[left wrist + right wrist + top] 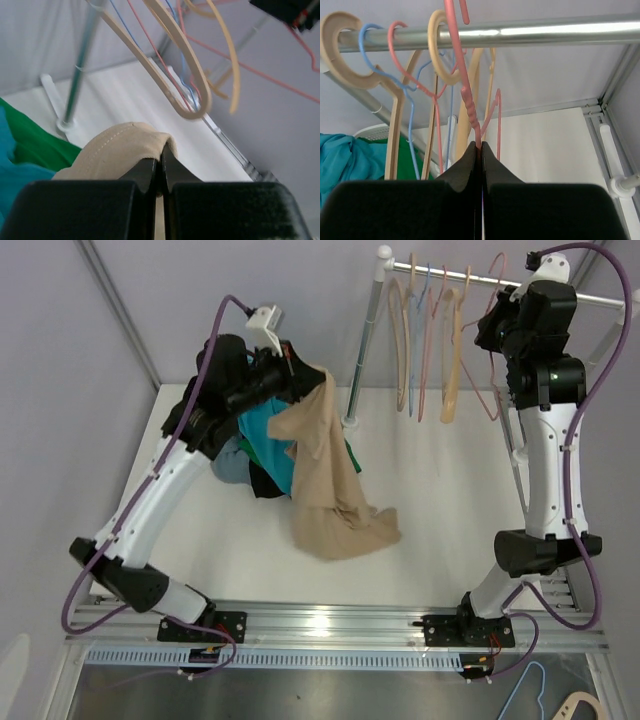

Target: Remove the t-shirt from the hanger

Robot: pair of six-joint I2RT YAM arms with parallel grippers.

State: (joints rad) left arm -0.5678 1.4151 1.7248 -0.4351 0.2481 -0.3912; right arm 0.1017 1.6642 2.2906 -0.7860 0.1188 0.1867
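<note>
Step in hand: shirt looks already off the hanger. It hangs from the left fingers, pinched shut on a fold, its tail on the worktop beside the clothes pile. The right fingers are shut on a pink hanger at the rail. Next, probably: lower and release the shirt. A white basket is in view.
</note>
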